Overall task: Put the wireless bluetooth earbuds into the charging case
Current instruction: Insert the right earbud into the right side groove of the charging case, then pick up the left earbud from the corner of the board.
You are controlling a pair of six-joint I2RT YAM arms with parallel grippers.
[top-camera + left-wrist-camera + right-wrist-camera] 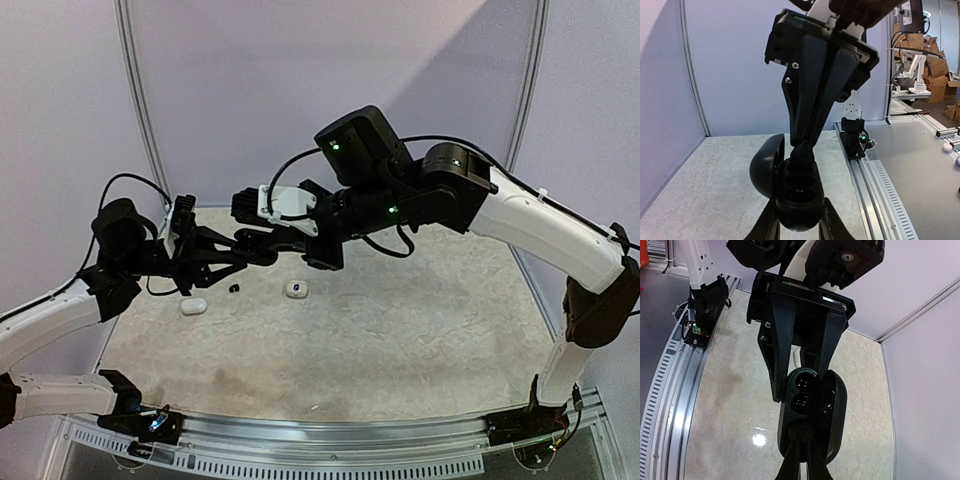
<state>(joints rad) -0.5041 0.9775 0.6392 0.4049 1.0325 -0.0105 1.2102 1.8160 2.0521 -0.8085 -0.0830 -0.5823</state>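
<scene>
Indoors, mottled beige tabletop [400,330] meets lilac walls [300,70] beneath the black charging case [805,395].

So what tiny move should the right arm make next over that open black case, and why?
Probably ease the right gripper a touch deeper, then open it. It is shut on what looks like a black earbud, right at the sockets of the open charging case, which the left gripper clamps. The bud does not seem seated yet, so letting go now might drop it.
</scene>
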